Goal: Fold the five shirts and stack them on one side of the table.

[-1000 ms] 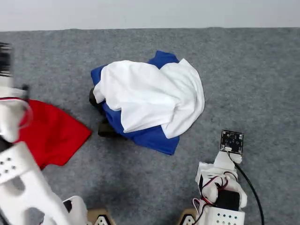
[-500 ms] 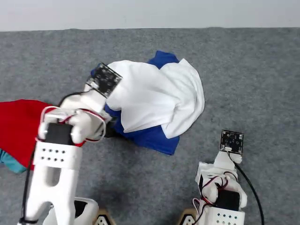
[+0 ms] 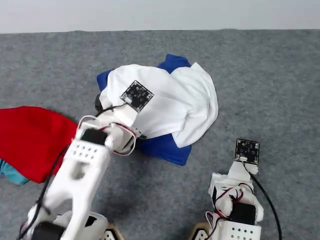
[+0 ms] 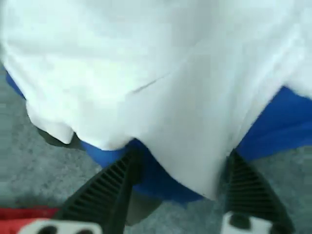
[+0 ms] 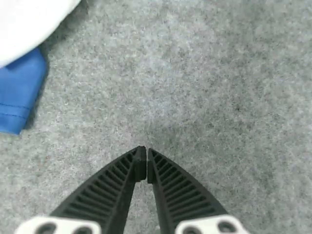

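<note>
Left claw (image 4: 181, 168) is spread wide, jaws either side of a fold at the edge of the white shirt (image 3: 172, 102), not clamped on anything I can see. White shirt lies crumpled on top of the blue shirt (image 3: 161, 146), pile at centre of the high view. Red shirt (image 3: 30, 140) flat at the left edge, teal cloth (image 3: 7, 172) peeking out from under it. Right claw (image 5: 146, 157) fully closed, empty, over bare grey mat (image 3: 270, 75), lower right, apart from the pile
</note>
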Robot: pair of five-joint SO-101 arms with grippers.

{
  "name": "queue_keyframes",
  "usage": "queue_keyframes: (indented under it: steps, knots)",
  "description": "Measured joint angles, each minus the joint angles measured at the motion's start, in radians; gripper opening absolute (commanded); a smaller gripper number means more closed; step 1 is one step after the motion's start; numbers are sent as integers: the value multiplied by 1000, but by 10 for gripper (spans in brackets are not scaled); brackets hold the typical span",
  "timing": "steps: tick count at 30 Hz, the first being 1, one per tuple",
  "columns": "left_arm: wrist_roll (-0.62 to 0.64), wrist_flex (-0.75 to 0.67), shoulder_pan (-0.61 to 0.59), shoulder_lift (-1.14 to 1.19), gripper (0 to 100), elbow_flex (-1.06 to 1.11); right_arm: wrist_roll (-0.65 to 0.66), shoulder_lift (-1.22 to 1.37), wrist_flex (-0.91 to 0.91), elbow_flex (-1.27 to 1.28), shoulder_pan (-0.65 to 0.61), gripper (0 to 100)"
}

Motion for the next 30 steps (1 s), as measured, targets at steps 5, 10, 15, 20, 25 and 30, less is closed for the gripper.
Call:
queue_keyframes:
  steps: [5,10,15,20,25,30]
  knots:
    - [0,-12,-40,250,266,-114,0,0,0,0,0,9]
    - [5,-11,-68,427,144,-224,0,0,0,0,0,9]
    - [6,0,-68,494,9,-288,0,0,0,0,0,9]
    - [2,66,-91,486,3,-336,0,0,0,0,0,9]
    - [32,175,-221,367,3,-457,0,0,0,0,0,9]
    - [133,184,-414,230,4,-585,0,0,0,0,0,9]
